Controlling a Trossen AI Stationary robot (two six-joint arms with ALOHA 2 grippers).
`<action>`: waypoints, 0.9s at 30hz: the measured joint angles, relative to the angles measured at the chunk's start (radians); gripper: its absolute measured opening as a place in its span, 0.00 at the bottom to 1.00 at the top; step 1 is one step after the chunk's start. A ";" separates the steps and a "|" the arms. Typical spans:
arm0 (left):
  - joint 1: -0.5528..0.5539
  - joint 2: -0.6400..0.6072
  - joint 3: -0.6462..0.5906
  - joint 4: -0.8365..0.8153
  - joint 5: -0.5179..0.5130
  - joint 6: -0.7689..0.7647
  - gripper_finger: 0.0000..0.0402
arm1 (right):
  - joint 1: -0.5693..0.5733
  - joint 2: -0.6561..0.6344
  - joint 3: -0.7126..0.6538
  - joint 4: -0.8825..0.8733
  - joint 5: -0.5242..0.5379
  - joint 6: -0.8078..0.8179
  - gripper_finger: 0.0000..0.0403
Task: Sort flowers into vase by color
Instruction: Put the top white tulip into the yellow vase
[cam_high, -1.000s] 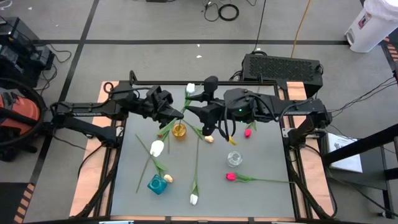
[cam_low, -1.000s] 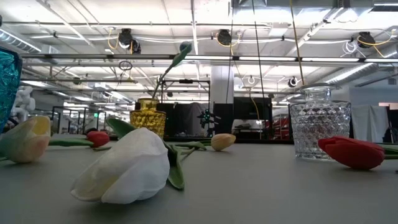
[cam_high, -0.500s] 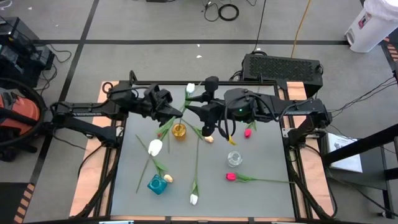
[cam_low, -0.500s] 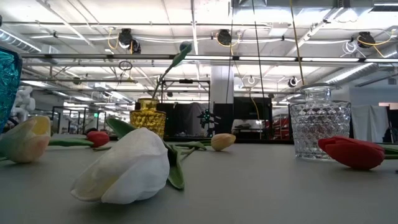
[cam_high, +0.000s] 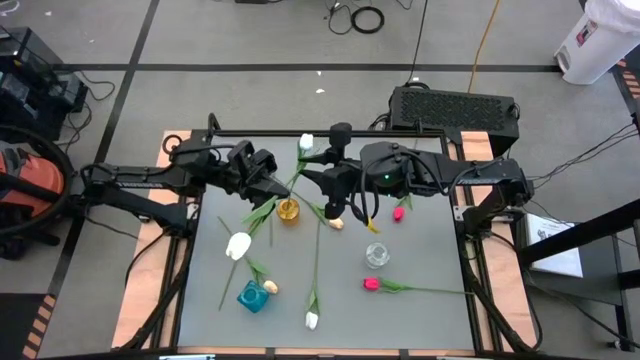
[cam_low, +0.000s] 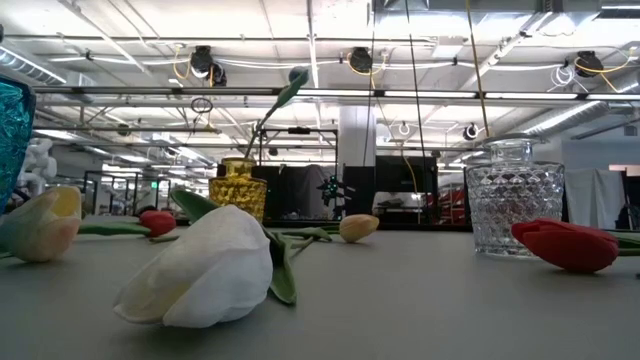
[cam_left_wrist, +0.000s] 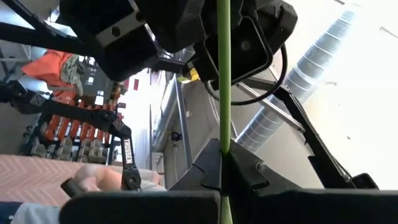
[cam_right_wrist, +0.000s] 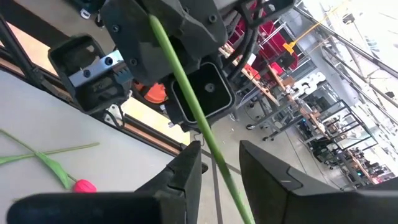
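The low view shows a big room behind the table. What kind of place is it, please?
Probably an industrial workshop or robotics lab, not a home. Bare pipes and cable reels hang from an open ceiling, metal racks stand in rows, and a cable coil lies on the grey floor with taped lines.

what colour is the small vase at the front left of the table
Teal vase, seen best in the high view.

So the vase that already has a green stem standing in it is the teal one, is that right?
Not quite: the green stem stands in the yellow vase, as the low view shows. The teal vase looks empty in the high view. The left gripper is shut on a stem; the right gripper is open around one.
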 joint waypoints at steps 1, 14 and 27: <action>0.000 0.000 0.000 -0.001 0.000 0.000 0.01 | 0.000 0.000 0.000 0.000 0.000 0.000 0.25; 0.000 0.000 0.000 -0.002 0.002 0.004 0.01 | 0.006 0.000 0.000 0.000 0.000 0.027 0.13; 0.000 -0.001 0.000 0.001 0.003 0.007 0.08 | 0.018 0.000 0.000 -0.028 -0.001 0.019 0.00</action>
